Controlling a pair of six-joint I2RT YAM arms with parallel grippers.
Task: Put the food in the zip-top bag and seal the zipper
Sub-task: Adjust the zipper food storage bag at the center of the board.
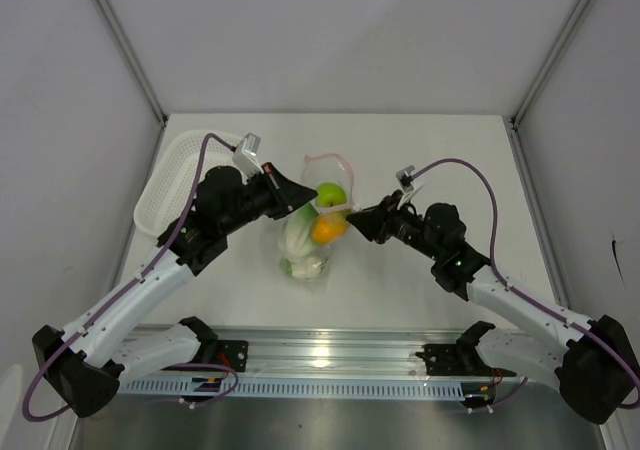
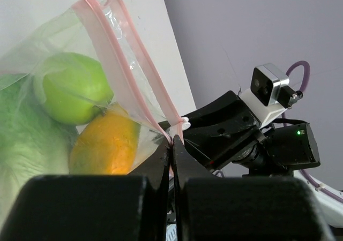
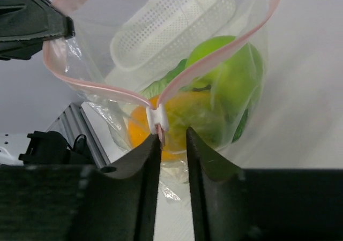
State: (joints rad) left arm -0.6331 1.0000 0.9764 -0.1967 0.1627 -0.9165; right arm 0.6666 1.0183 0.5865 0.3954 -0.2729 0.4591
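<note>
1. Closest to us, a metal rail (image 1: 320,362) runs along the near edge of the table (image 1: 420,150).
2. We see the left gripper (image 2: 171,147) with its jaws pressed together on the zipper (image 2: 109,53) at 1 end of the zip-top bag (image 2: 59,37).
3. We see the right gripper (image 3: 174,136) with its jaws a narrow gap apart and the white slider (image 3: 158,120) just above them.
4. Between the 2 grippers the bag lies mid-table with its mouth gaping. It holds the whitish-green piece (image 1: 303,266), cabbage (image 1: 300,235), orange fruit (image 1: 328,229) and green apple (image 1: 331,193).
5. Farther left stands the white mesh basket (image 1: 170,185).

Green apple (image 2: 72,88), orange fruit (image 2: 104,144), pink-red zipper (image 2: 102,37), white basket (image 1: 170,185)
</note>
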